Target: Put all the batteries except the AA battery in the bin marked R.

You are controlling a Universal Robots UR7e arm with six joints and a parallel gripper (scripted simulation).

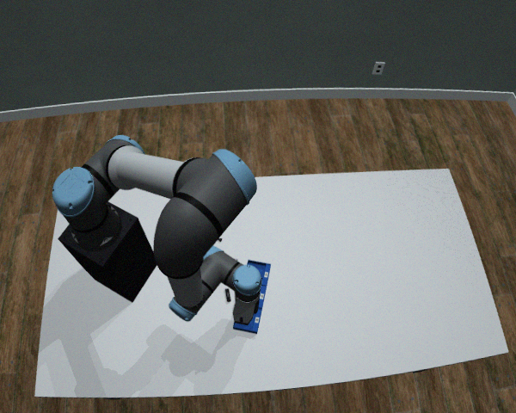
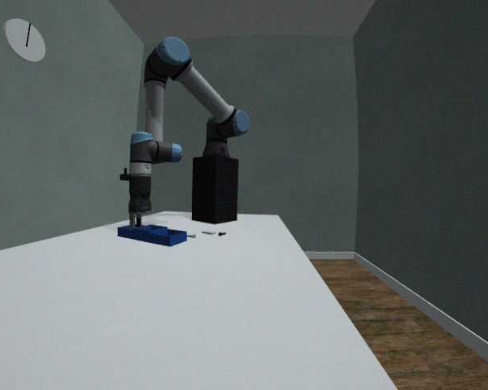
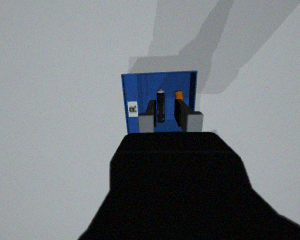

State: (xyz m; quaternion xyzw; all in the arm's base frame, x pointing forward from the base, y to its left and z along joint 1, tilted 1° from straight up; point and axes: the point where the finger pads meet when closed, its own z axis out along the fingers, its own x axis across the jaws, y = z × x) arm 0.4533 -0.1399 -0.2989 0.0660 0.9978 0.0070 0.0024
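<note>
1 arm reaches down over the near end of a blue tray [image 2: 151,236] on the white desk [image 2: 219,302], with its claw [image 3: 164,111] pointing straight down just above the end compartment. The claw stands partly open and holds nothing; its 2 grey fingers are spread with a gap between them.

In the wrist view, the compartment below carries a small white label [image 3: 132,109] on its left wall; the mark on it looks like an R, though it is too blurred to be sure. 2 batteries show inside this compartment: a dark battery [image 3: 160,105] with a pale tip lies in the gap between the fingers, touching neither, and an orange battery [image 3: 178,95] sits just beside the right finger, mostly hidden behind it.

From above, the tray [image 1: 263,272] is largely covered by the wrist, and 3 small white labels show along its right edge, too small to read. 1 short dark thing [image 1: 227,295] lies on the desk just left of the tray.

From the side view, 3 small things lie on the desk in a row beyond the tray's far end: a grey one [image 2: 190,236] nearest the tray, a pale stick [image 2: 208,232], and a dark one [image 2: 222,233]. What each is cannot be told.

A wall clock [image 2: 24,40] shows no readable numerals.
</note>
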